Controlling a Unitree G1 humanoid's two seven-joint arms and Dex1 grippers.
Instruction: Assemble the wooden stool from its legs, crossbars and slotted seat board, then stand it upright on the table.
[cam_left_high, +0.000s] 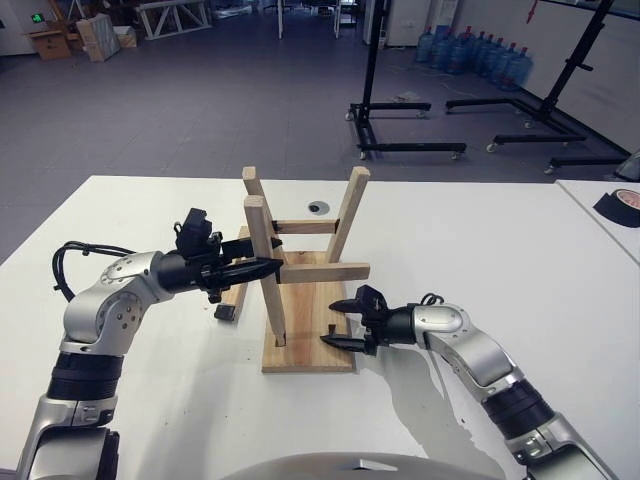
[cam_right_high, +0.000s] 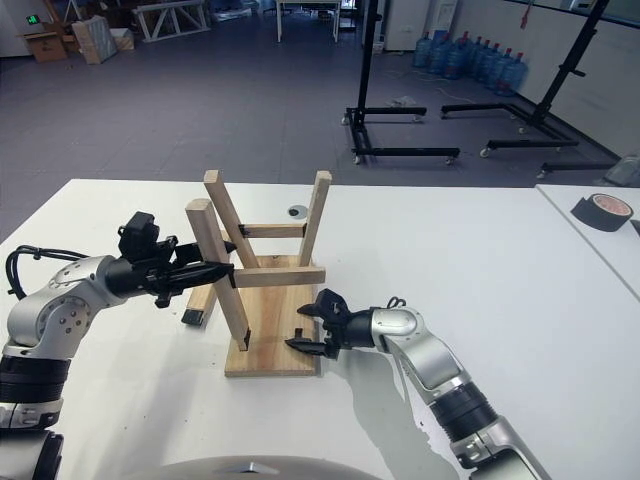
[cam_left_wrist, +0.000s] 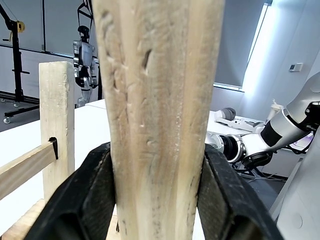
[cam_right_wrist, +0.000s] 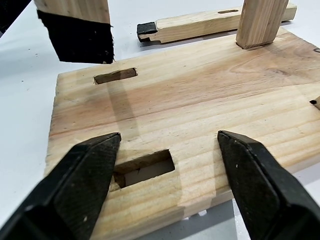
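The seat board lies flat, one empty slot between the spread fingers of the right gripper. A tilted leg with a crossbar whose other end is free is pinched between the fingers of the left gripper. A loose black-capped leg lies just beside the board.

A large white table fills the foreground, with a small round cable hole near its far edge. A second white tabletop butts against it on the right and carries a black roll of tape. Beyond lies an open workshop hall with a dark grey tiled floor. Black metal frames on castor wheels stand at the right of the floor, and a cluster of blue plastic water bottles sits against the far wall behind them. Brown cardboard boxes are stacked in the far left corner beneath a small green lit sign. In the left wrist view, bright daylight comes through a tall window.
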